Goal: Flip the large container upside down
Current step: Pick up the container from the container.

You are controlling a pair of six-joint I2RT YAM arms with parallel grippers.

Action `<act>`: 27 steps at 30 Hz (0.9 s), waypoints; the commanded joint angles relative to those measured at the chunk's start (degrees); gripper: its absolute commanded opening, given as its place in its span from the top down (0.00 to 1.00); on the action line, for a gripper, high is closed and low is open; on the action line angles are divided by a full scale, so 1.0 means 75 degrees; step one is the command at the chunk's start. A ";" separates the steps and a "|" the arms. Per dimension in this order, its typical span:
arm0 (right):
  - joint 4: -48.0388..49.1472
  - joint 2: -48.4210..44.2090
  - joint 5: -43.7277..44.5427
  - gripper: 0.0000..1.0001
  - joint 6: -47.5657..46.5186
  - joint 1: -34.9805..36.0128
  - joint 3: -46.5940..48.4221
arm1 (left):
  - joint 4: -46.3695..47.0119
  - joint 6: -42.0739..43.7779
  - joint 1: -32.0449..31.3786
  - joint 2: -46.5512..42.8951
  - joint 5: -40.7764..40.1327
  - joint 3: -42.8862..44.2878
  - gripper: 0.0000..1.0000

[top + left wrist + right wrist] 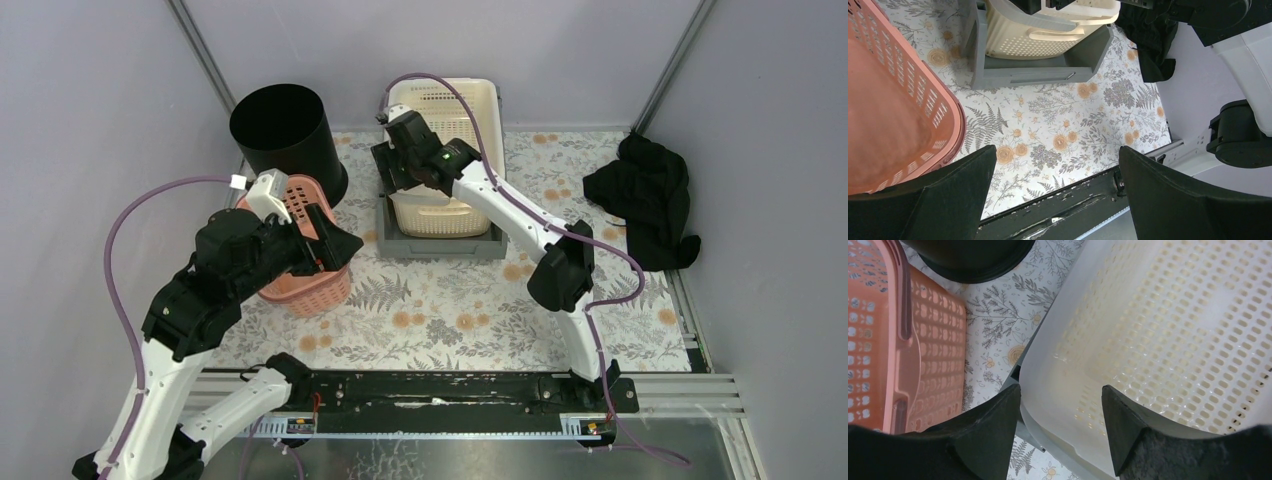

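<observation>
The large cream perforated basket stands tilted, its near end inside a grey tray. It also shows in the left wrist view and the right wrist view. My right gripper is at the basket's left near corner. In the right wrist view the gripper straddles the rim, one finger outside and one inside, held wide apart. My left gripper is open and empty, beside the pink basket.
A black round bin stands at the back left, behind the pink basket. A black cloth lies at the right wall. The grey tray sits mid-table on the flowered mat.
</observation>
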 commanded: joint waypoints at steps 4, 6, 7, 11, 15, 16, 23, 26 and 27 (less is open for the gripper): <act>-0.0019 -0.0181 -0.0110 0.36 -0.0082 0.0028 0.0158 | 0.0440 -0.0075 0.0028 -0.0086 -0.0111 -0.0145 0.00; -0.0049 -0.0180 0.0005 0.42 -0.0078 0.0026 0.0160 | 0.0449 -0.0064 0.0026 -0.0077 -0.0110 -0.0156 0.00; 0.0001 -0.0248 0.0060 0.47 -0.0061 0.0026 0.0078 | 0.0449 -0.0054 0.0033 -0.0077 -0.0117 -0.0168 0.00; 0.0170 -0.0438 0.0115 0.61 -0.0054 0.0026 -0.0094 | 0.0458 -0.0040 0.0034 -0.0084 -0.0115 -0.0223 0.00; -0.0058 -0.0315 0.0265 0.75 -0.0117 0.0028 0.0191 | 0.0512 -0.0040 0.0025 -0.0054 -0.0076 -0.0246 0.00; -0.0119 -0.0290 0.0325 0.76 -0.0126 0.0028 0.0267 | 0.0511 -0.0040 0.0027 -0.0051 -0.0076 -0.0249 0.00; -0.0364 -0.0411 0.1016 0.46 0.0027 -0.0553 0.0650 | 0.0492 -0.0040 0.0034 -0.0127 -0.0084 -0.0255 0.00; -0.0517 -0.0623 0.1128 0.45 0.0299 -0.1231 0.0618 | 0.0468 -0.0029 0.0034 -0.0138 -0.0085 -0.0295 0.00; -0.0582 -0.0732 0.1179 0.45 0.0359 -0.1465 0.0556 | 0.0472 -0.0037 0.0034 -0.0120 -0.0067 -0.0302 0.00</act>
